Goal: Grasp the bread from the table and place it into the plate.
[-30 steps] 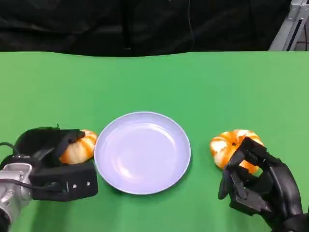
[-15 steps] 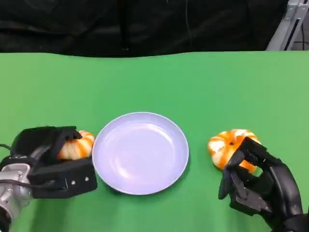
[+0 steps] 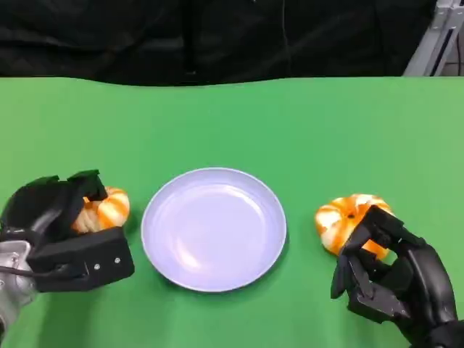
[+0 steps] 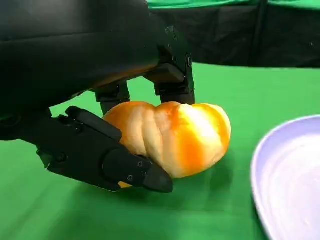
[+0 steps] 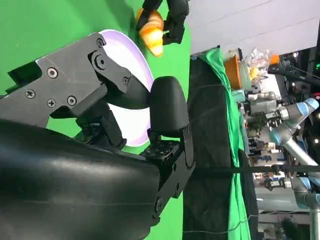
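Note:
A pale lilac plate point(image 3: 214, 230) lies in the middle of the green table. Left of it, my left hand point(image 3: 61, 233) grips an orange-and-white striped bread roll point(image 3: 104, 210). In the left wrist view the roll point(image 4: 175, 135) is pinched between black fingers point(image 4: 107, 159), just above its shadow, with the plate's rim point(image 4: 292, 175) beside it. A second roll point(image 3: 346, 216) lies right of the plate. My right hand point(image 3: 391, 279) sits just in front of this roll, fingers curled and apart, one fingertip overlapping it. The right wrist view shows the plate point(image 5: 131, 62) and the left hand's roll point(image 5: 151, 26) beyond my right hand point(image 5: 100, 150).
The green cloth point(image 3: 232, 123) runs back to a black curtain. A metal frame point(image 3: 435, 36) stands at the far right corner. Free table surface lies behind the plate and on both sides of it.
My left hand has drawn the roll left, away from the plate's rim, and it looks slightly raised. The right hand and the second roll have stayed put.

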